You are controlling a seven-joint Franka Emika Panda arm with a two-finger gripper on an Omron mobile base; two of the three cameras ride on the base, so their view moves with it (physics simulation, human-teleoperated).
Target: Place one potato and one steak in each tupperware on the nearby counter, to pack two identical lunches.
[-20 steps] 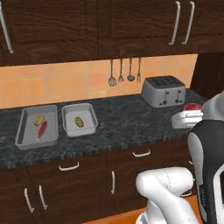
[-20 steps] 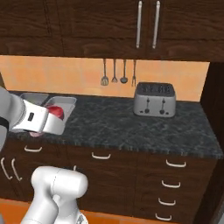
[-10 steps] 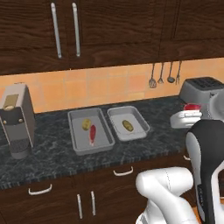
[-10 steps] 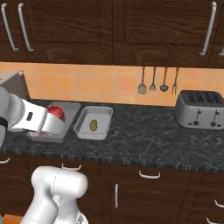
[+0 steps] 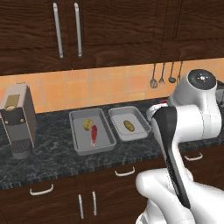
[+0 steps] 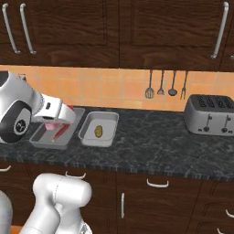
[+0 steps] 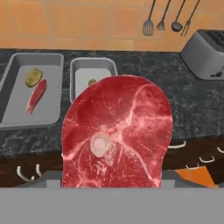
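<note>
My gripper [image 6: 58,122] is shut on a steak [image 7: 118,131], a broad red marbled slab that hides the fingertips in the hand view. It hangs above the front of the counter [image 6: 151,141], to the right of the larger tupperware [image 5: 75,133]. That tray holds a potato [image 5: 88,124] and a second, narrow steak [image 5: 93,134]. The smaller tupperware [image 5: 133,114] beside it on the right holds a single potato [image 5: 128,126]. In the hand view the larger tray [image 7: 17,87] lies upper left, and the smaller one [image 7: 87,72] is partly behind the held steak.
A silver toaster [image 6: 210,114] stands at the right end of the counter, under hanging utensils [image 6: 167,87]. A coffee machine [image 5: 17,120] stands left of the trays. Dark cabinets with silver handles run above and below the counter.
The whole picture has shifted: the base has driven left, so the trays now sit near the middle. The arm has swung toward them with the steak still gripped.
</note>
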